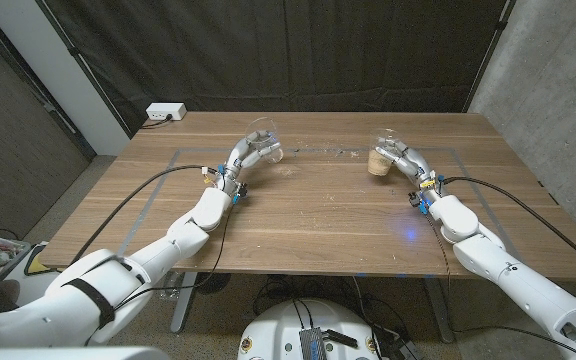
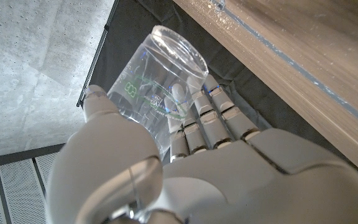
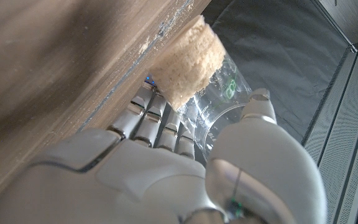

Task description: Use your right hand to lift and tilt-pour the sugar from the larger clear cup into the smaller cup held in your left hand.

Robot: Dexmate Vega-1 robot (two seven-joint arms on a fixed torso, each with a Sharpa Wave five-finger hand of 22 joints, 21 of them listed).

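**Two clear cups gripped above a wooden table**

A broad rectangular wooden table, brown with a streaky grain and a thin pale line taped in a rectangle across its top, is lying beneath both arms. Behind it a dark fabric curtain is hanging in soft folds, and a grey concrete wall is standing at the robot's right. Two glossy white arms with black cables are reaching in from the near corners.

The left hand, smooth white plastic with jointed grey fingers, is wrapping around one clear plastic tumbler with green print, the left cup. This cup is looking empty and is sitting tilted just above the far left part of the table.

The right hand is curling its fingers and thumb around a second clear plastic tumbler, the right cup, over the far right part of the table. A single packed plug of tan, grainy sugar is filling its bottom end, which is lying close against the wood in the right wrist view.

A sparse scatter of pale spilled grains is lying on the table between the two cups. One small white power strip is sitting on the table's far left corner.
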